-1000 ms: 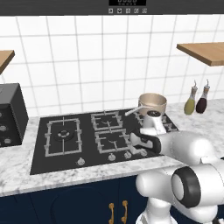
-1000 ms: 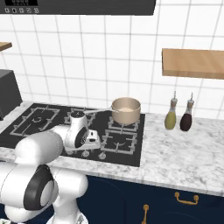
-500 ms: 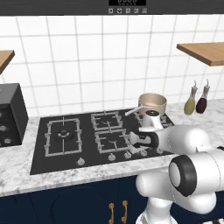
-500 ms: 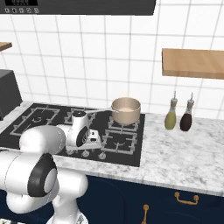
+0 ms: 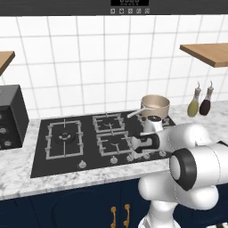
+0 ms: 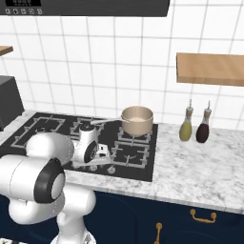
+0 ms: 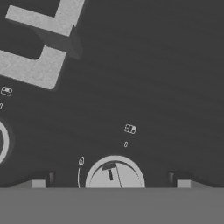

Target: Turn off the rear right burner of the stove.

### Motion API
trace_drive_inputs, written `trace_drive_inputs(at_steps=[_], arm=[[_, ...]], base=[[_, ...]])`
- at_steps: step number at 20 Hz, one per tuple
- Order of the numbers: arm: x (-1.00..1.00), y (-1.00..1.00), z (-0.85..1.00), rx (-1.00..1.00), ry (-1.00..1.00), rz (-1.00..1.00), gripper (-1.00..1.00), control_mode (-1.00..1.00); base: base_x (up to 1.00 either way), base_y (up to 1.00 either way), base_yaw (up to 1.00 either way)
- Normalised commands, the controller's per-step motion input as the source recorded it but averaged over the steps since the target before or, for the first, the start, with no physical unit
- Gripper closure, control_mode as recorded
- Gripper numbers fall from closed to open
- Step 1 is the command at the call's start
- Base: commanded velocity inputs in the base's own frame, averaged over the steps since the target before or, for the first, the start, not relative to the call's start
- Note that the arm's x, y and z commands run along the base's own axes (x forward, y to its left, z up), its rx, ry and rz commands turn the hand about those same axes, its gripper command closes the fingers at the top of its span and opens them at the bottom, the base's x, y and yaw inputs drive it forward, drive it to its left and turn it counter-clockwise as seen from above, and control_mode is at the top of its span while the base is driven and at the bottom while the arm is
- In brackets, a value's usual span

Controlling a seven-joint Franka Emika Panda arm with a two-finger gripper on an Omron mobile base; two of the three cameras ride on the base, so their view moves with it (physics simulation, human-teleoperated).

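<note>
Gripper low over stove knob row, silver knob centred between its tips.
Fingers stand apart, unclamped; best to descend straight, close squarely, then twist.

Black stove, grey-veined white counter

White square tiles cover the wall. A wooden shelf hangs above the marbled counter. Navy cabinets with brass handles sit below.

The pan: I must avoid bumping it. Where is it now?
The pan sits on the stove's rear right burner, near the tiled wall, handle pointing left; two bottles stand to its right.
</note>
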Motion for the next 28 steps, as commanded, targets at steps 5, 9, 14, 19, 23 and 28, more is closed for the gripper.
trace_drive_inputs(at_steps=[5,9,14,19,23,28], arm=[[0.10,-0.01,-0.05,0.00,0.00,0.00,-1.00,-1.00],[0.00,-0.01,0.00,0.00,0.00,0.00,-1.00,-1.00],[0.00,0.00,0.01,0.00,-0.03,0.00,-1.00,-1.00],[0.00,0.00,0.00,0.00,0.00,0.00,1.00,-1.00],[0.00,0.00,0.00,0.00,0.00,0.00,1.00,-1.00],[0.00,-0.11,0.00,0.01,0.00,-0.09,1.00,-1.00]], base=[[0.00,0.00,0.00],[0.00,0.00,0.00],[0.00,0.00,0.00],[0.00,0.00,0.00],[0.00,0.00,0.00],[0.00,0.00,0.00]])
